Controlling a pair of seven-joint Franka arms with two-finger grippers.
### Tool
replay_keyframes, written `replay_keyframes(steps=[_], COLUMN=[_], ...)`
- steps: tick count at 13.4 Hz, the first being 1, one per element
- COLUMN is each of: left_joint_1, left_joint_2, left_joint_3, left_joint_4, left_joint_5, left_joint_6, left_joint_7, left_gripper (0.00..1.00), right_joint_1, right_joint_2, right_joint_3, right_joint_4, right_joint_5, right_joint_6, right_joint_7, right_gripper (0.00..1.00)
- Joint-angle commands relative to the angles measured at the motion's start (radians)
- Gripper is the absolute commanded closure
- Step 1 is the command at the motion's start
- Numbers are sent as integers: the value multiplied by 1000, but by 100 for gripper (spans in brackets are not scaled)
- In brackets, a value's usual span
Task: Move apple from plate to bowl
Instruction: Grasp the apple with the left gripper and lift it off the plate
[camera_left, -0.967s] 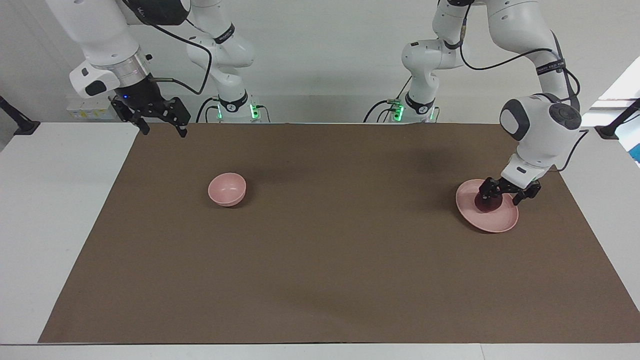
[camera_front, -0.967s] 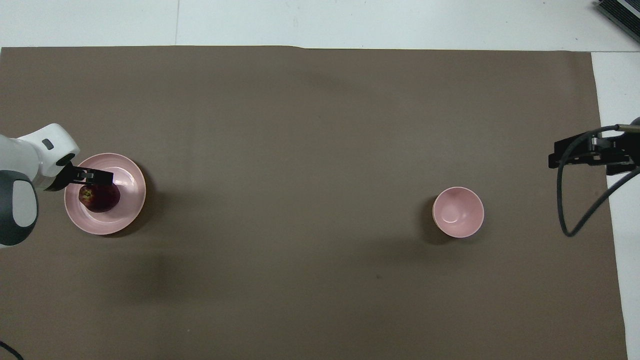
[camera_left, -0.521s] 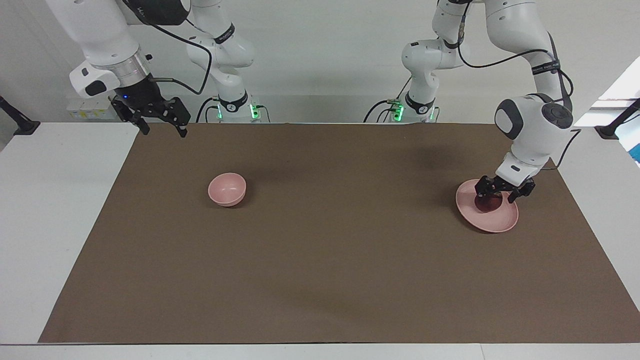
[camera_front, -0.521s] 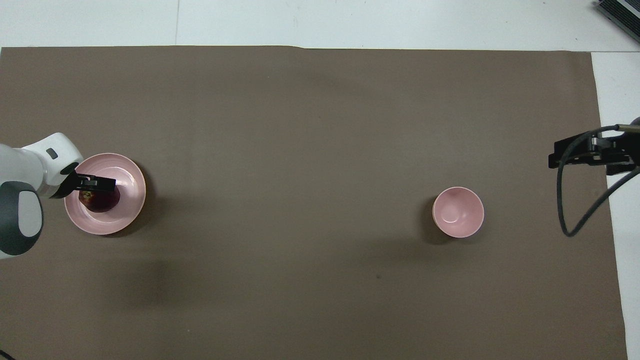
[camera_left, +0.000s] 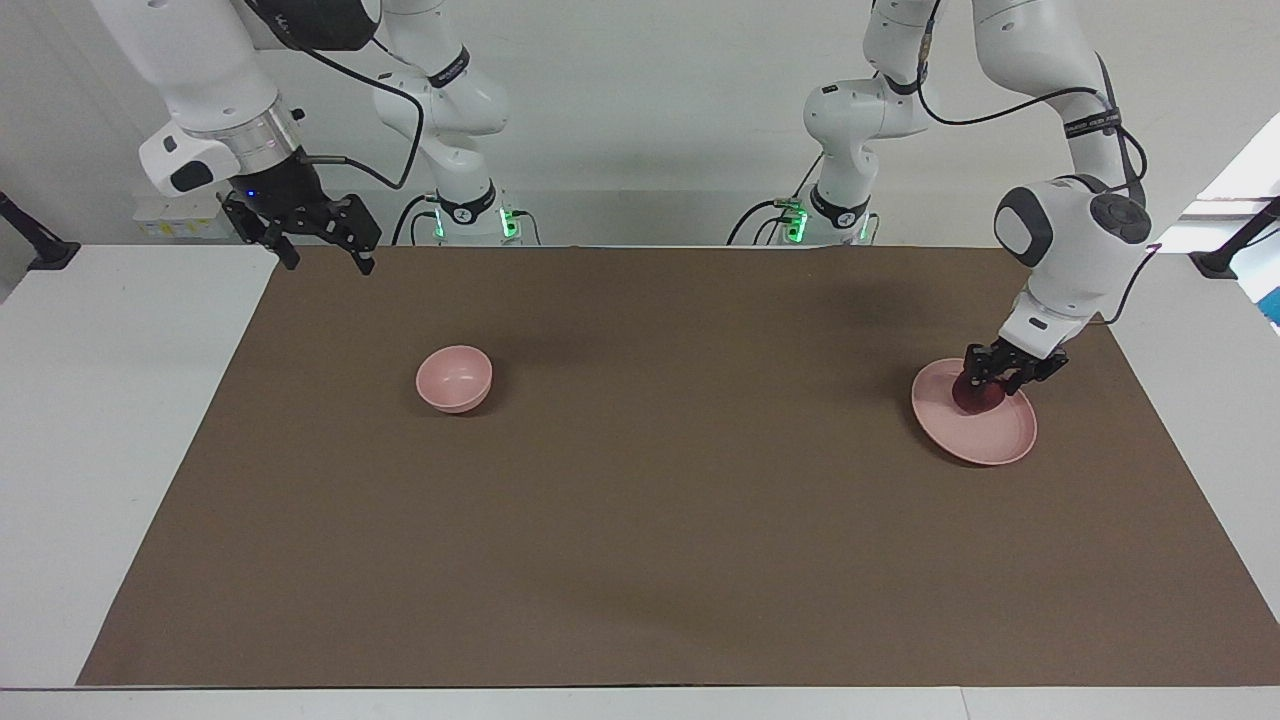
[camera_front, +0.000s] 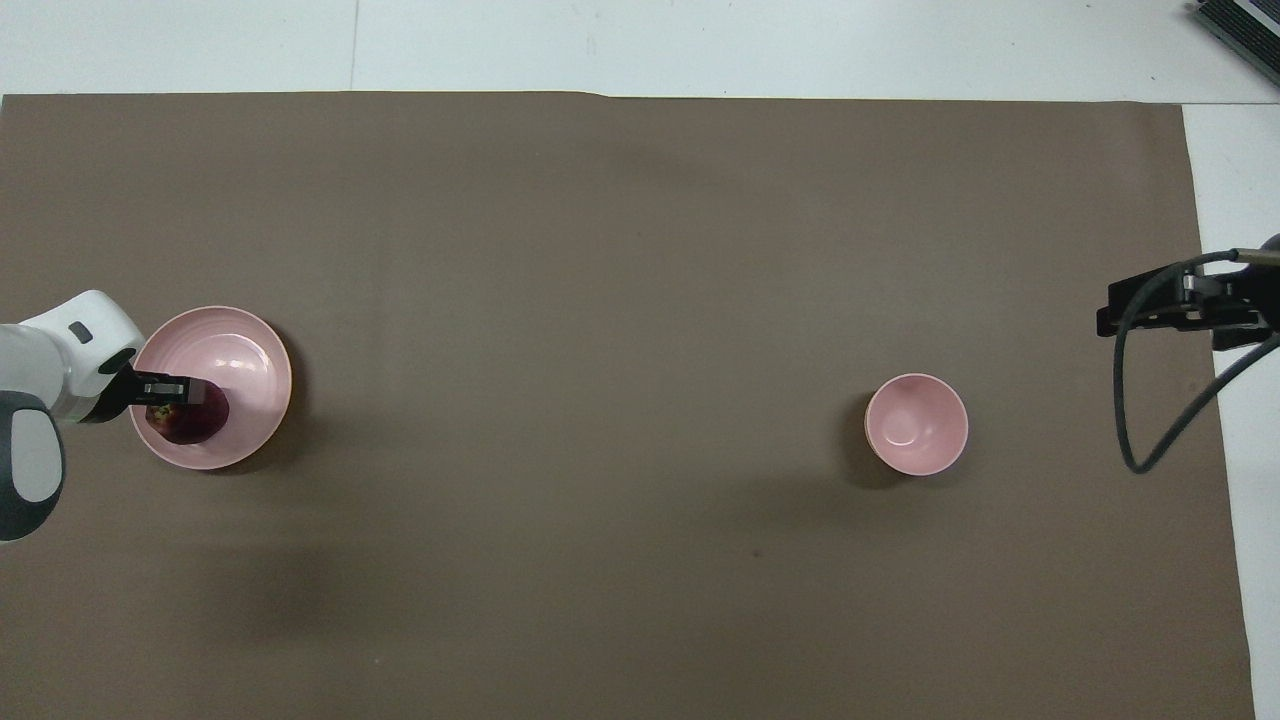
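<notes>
The dark red apple (camera_left: 975, 396) is over the part of the pale pink plate (camera_left: 1000, 440) nearer to the robots, at the left arm's end of the table. My left gripper (camera_left: 995, 380) comes down from above and is shut on the apple. I cannot tell whether the apple still touches the plate. In the overhead view the left gripper (camera_front: 170, 400) partly covers the apple (camera_front: 195, 425) on the plate (camera_front: 250, 350). The small deep pink bowl (camera_left: 454, 378) stands empty toward the right arm's end and also shows in the overhead view (camera_front: 916, 423). My right gripper (camera_left: 328, 262) waits open above the mat's edge.
A brown mat (camera_left: 640, 520) covers most of the white table. The right arm's black cable (camera_front: 1130, 400) hangs over the mat's edge beside the bowl.
The left gripper's fingers have closed in on the apple. The apple and gripper have shifted toward the plate's side nearer to the robots. The right arm has not moved.
</notes>
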Motion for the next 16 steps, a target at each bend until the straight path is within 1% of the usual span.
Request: replay_keyframes(steps=[1,4,8,9,11,12,14,16], left_joint_1=[0,-3,-1,-3,-3,-7,-70,-99], left_joint_2=[-4,6,-14,-22,-37,-43,-43,-43], left_joint_3=[-5,-11,-21,-28,-30,-31,-30,-33], left_joint_4=[-8,70,85,108,133,135,136,136], left_joint_5=[-14,-14,-17,-55,-234,-306,-444,-582], left_joint_6=[32,12,-14,-40,-109,-111,-100,-94], left_joint_7=[19,17,19,17,20,22,23,17], left_gripper=[100,100,100,100,100,100,100,100], right_joint_1=[-10,-9,-10,-10,-10,-10,-10,-10], right_joint_2=[-15,-15,-15,-15,-15,-15,-15,-15], right_joint_3=[4,4,5,4,5,5,4,4], right_joint_4=[-10,-10,-10,-10,-10,-10,-10,-10], right_joint_5=[18,18,18,18,18,18,18,12], right_joint_6=[-1,-1,-1,-1,-1,-1,-1,-4], right_joint_7=[-24,-24,-24,-24,-24,-24,-24,-26], right_gripper=[0,0,0,0,0,0,0,0])
